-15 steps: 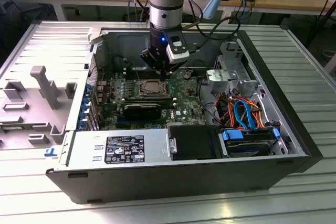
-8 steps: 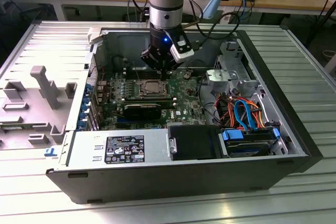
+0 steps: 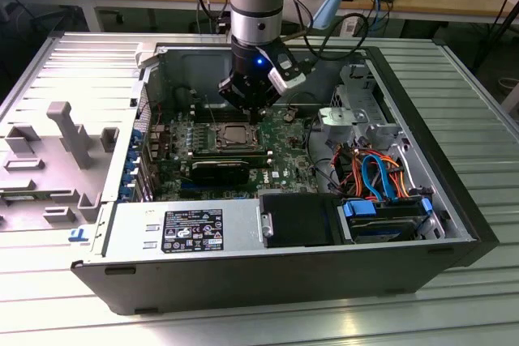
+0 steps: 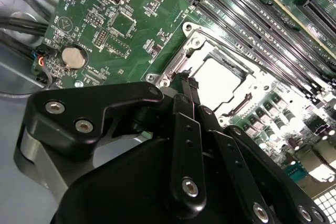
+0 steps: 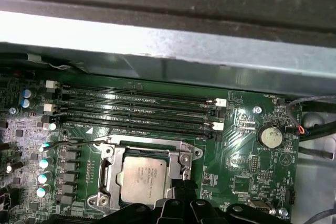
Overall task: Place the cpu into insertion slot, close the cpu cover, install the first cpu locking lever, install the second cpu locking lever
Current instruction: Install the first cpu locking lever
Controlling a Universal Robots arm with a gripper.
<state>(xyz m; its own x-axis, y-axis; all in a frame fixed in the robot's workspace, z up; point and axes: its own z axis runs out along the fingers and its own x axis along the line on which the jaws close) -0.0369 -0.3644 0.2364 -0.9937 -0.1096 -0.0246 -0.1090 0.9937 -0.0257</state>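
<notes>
— On the slatted counter, what is mounted?
— One open computer case, lying on its side. The arm reaches down into it from above, over the green motherboard.
— State of the jaws?
— Narrow. In the second wrist view the two black fingertips are drawn together, with nothing visible between them. They stand at one edge of the insertion slot. Contact with it cannot be confirmed.
— Location of the slot?
— Middle of the motherboard, just beside the long memory slots.
— Cpu cover?
— The cpu cover lies flat, down on the slot, its window framing the chip.
— Cpu?
— The cpu is seated in the slot, silver top up. It is visible through the window in both wrist views.
— Levers?
— One thin wire lever runs along the slot's side nearest the memory slots. Whether it is latched cannot be told.
— Smallest item?
— A coin cell, on the board, apart from the slot.
</notes>
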